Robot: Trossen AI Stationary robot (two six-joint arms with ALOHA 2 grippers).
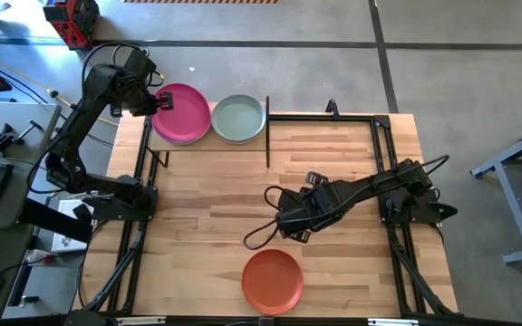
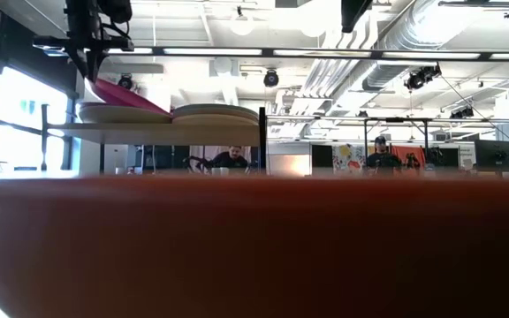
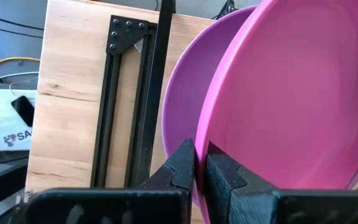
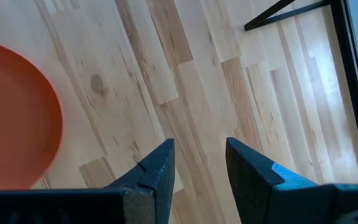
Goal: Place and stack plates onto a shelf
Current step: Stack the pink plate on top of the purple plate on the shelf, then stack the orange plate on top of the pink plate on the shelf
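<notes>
Low view is mostly blocked by the rim of the orange plate [image 2: 254, 247], which fills the lower half as a blur, so the tabletop cannot be seen there, and of the right arm only a gripper tip at the top edge. Above it the shelf [image 2: 162, 132] shows edge-on, carrying two low stacks whose separate plates are hard to count. The magenta plate [image 2: 126, 95] sits tilted over the left stack, its outer edge raised where the left gripper [image 2: 89, 55] pinches it.

From overhead, the left arm reaches up and across to the shelf's outer end, and the left gripper [image 1: 157, 98] is clamped on the rim of the magenta plate [image 1: 182, 113]. In the left wrist view its fingers [image 3: 182, 165] are closed tight on that rim, and a purple plate [image 3: 188, 99] lies just underneath; anything lower in the stack is hidden. The pale green plate [image 1: 238, 118] tops the neighbouring stack, touching or nearly touching the magenta one.

The right arm stretches high over the middle of the table [image 1: 207, 217], with the right gripper [image 1: 284, 220] empty, its jaws parted over bare wood, seen also in the right wrist view [image 4: 199, 163]. The orange plate [image 1: 273, 280] lies near the front edge, apart from that gripper, with open wood on both sides.
</notes>
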